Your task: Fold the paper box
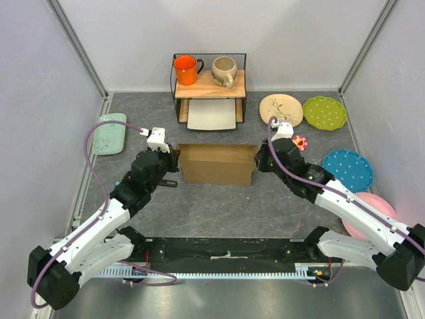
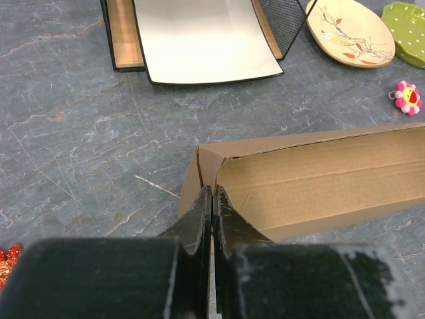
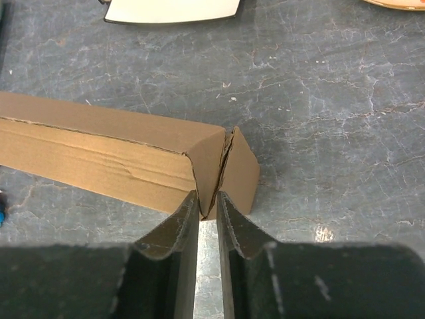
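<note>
Paper box (image 1: 217, 164) nearly formed: left gripper (image 2: 213, 199) clenched on its left end wall, right gripper (image 3: 208, 203) straddling the right end flap, slightly parted; best squeeze both ends evenly, keeping walls upright.

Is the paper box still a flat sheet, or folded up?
Folded up: the paper box has standing walls and an open, empty inside in the left wrist view.

Lab test cell — white panel walls (image 1: 40, 73), aluminium framing (image 1: 76, 40).
</note>
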{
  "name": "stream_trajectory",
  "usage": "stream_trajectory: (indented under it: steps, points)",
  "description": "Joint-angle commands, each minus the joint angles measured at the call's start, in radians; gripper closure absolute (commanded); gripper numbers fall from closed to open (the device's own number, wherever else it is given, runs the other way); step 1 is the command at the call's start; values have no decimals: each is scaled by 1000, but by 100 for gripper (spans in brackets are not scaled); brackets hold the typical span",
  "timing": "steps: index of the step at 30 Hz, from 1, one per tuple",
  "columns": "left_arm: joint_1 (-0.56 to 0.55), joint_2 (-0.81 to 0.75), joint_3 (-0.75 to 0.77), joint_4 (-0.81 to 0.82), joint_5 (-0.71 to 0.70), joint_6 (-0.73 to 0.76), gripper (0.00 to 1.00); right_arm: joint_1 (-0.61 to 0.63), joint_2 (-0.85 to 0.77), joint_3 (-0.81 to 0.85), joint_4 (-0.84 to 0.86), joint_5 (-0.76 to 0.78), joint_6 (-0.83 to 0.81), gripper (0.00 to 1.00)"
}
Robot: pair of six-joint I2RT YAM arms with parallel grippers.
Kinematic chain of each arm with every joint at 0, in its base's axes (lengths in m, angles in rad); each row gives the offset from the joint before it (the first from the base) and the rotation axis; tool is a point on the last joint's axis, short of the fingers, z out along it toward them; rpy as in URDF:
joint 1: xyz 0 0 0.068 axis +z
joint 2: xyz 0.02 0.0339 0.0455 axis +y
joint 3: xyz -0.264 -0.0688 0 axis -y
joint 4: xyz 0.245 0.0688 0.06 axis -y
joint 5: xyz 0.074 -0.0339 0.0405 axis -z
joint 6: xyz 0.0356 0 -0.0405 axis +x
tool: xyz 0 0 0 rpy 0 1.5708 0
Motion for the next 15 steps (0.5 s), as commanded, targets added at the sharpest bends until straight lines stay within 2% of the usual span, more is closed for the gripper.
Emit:
stream_trajectory:
  steps: [1, 11, 15]
  points:
    - [1, -2, 15, 50, -8, -14, 98, 1, 20, 13, 1, -18, -12, 79]
    - [-1, -2, 4, 57, -2, -28, 98, 1, 29, 21, 60, -74, 34, 100]
    - [-2, -2, 1, 57, 0, -31, 98, 1, 37, 24, 82, -95, 52, 100]
